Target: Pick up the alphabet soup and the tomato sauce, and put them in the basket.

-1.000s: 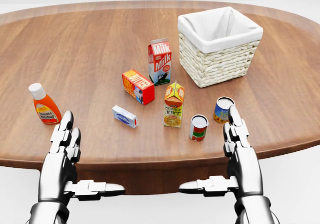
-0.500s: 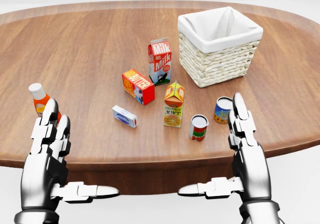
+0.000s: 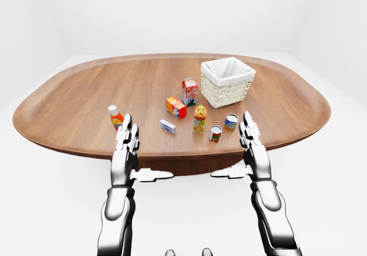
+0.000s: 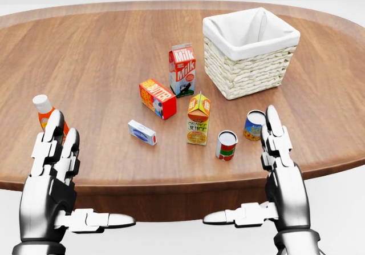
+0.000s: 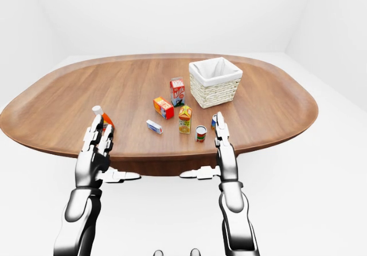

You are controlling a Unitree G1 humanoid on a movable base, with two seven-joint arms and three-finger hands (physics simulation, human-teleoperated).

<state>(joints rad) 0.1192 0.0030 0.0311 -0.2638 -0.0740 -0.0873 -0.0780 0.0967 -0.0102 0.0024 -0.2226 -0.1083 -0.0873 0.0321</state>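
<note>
The alphabet soup can (image 4: pixel 254 125), blue and yellow, stands near the table's bottom edge in the head view, partly behind my right hand's fingertips. The tomato sauce can (image 4: pixel 226 145), red and green, stands just left of it. The white-lined wicker basket (image 4: pixel 251 67) sits at the upper right and holds nothing. My right hand (image 4: pixel 276 169) is open, fingers (image 4: pixel 272 130) pointing up short of the soup can and thumb out to the left. At the lower left my left hand (image 4: pixel 57 172) is also open and holds nothing.
A ketchup bottle (image 4: pixel 43 113) stands partly behind my left fingers. A milk carton (image 4: pixel 182 69), a red box (image 4: pixel 157 98), an orange juice carton (image 4: pixel 198 118) and a small white-blue box (image 4: pixel 142 132) crowd the middle of the wooden table (image 4: pixel 102 55).
My left hand has slid left and now hides part of the ketchup bottle. My right hand has shifted slightly right, still short of the alphabet soup can. The objects have not moved.
</note>
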